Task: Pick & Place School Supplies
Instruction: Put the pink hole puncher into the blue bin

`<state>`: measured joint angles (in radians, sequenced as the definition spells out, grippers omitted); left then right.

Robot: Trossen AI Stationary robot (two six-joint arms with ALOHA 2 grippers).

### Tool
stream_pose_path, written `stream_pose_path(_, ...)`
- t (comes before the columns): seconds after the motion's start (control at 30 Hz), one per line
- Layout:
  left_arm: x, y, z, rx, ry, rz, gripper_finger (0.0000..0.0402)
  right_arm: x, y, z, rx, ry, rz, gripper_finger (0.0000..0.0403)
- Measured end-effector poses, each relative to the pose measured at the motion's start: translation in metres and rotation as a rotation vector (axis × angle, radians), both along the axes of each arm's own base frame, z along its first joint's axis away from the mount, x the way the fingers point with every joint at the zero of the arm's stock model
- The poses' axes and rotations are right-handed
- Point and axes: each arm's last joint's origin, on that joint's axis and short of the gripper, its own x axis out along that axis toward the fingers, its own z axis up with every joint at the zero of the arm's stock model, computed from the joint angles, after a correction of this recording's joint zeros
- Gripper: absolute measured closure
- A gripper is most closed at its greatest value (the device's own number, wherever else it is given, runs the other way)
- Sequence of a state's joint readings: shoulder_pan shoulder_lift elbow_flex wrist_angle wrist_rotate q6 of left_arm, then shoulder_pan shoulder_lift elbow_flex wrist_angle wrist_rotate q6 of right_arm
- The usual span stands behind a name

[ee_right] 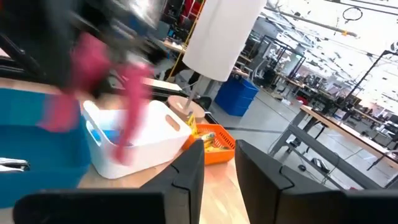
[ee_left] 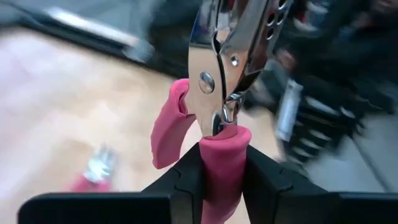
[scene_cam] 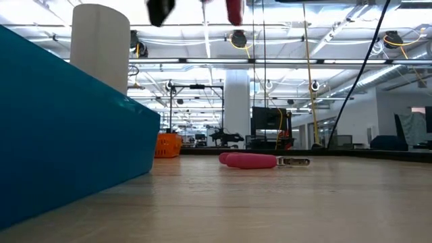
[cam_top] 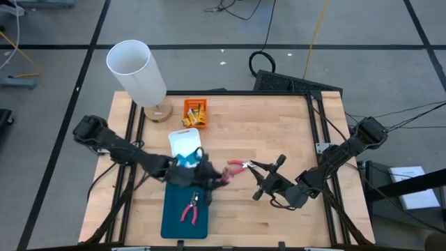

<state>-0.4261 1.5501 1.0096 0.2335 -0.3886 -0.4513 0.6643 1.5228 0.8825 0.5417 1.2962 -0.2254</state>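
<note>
Slippage is the main hazard: in the left wrist view the left gripper has its fingers clamped on only one pink rubber handle of a steel-jawed scissor-like tool, whose other handle splays free and whose metal head stands well clear of the grip, so a quick swing could twist or drop it. In the high view this gripper sits at centre frame beside the small white tray and above the flat teal tray, where another pink-handled tool already lies; a careless release could land on that tool or miss the tray onto the wooden worktop. The right gripper, fingers slightly apart and empty, hovers right of centre near a third pink-handled tool, close enough to the left arm to risk a brush.
</note>
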Motion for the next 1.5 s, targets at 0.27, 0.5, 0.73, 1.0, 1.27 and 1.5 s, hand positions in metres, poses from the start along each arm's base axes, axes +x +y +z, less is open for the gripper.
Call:
stream_pose_path(0.27, -0.050, -0.048, -0.015, -0.130, 0.288, -0.090, 0.0316, 0.001, -0.003, -0.004, 0.018, 0.000, -0.023, 0.0322)
stream_pose_path(0.5, -0.080, -0.071, -0.044, -0.293, 0.545, 0.056, 0.0312, 0.009, -0.009, -0.006, 0.104, -0.011, 0.076, 0.0324)
stream_pose_path(0.73, -0.102, -0.083, -0.052, -0.428, 0.657, 0.173, 0.0310, 0.014, -0.016, -0.011, 0.164, 0.009, 0.122, 0.0324)
stream_pose_path(1.0, -0.118, -0.082, -0.059, -0.480, 0.753, 0.322, 0.0310, 0.013, -0.019, -0.016, 0.171, 0.019, 0.114, 0.0325)
stream_pose_path(1.27, -0.118, -0.079, -0.059, -0.472, 0.771, 0.336, 0.0309, 0.016, -0.020, -0.017, 0.189, 0.036, 0.167, 0.0312)
stream_pose_path(1.5, -0.115, -0.076, -0.059, -0.457, 0.771, 0.333, 0.0265, 0.022, -0.031, -0.026, 0.284, 0.109, 0.251, 0.0283)
